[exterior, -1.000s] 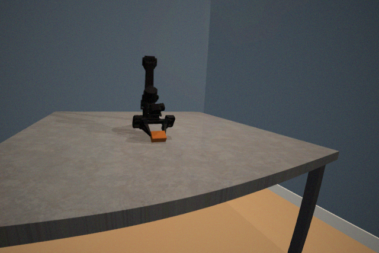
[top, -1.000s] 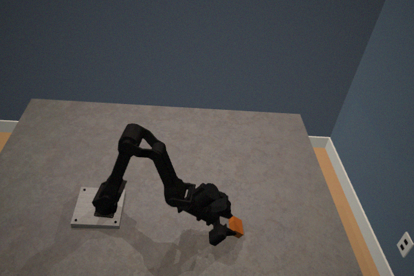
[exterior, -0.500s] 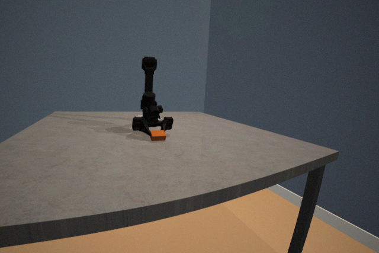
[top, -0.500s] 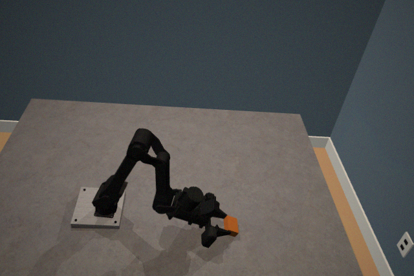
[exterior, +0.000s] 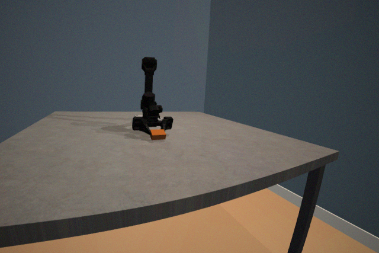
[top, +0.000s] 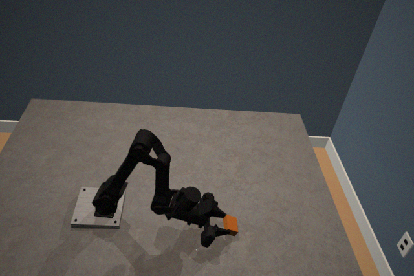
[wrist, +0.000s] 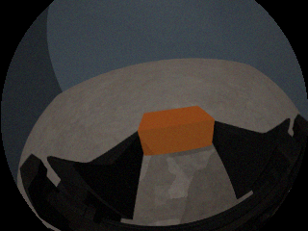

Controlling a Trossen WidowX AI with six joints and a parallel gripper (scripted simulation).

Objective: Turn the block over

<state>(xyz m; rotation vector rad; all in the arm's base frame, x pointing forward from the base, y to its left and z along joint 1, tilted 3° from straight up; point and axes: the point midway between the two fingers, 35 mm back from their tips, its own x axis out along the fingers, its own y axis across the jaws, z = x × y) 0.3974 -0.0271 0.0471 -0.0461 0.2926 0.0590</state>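
Note:
An orange block sits between my gripper's two black fingers, low at the grey table. The gripper is shut on it and reaches out nearly level with the table top. Only plain orange faces show in all three views; no mark is visible. In the exterior view the block's underside looks to be at the table surface, but I cannot tell whether it touches.
The arm's base stands on a light metal plate at the left of the table. The table's right edge is some way right of the block. Blue walls stand behind and to the right.

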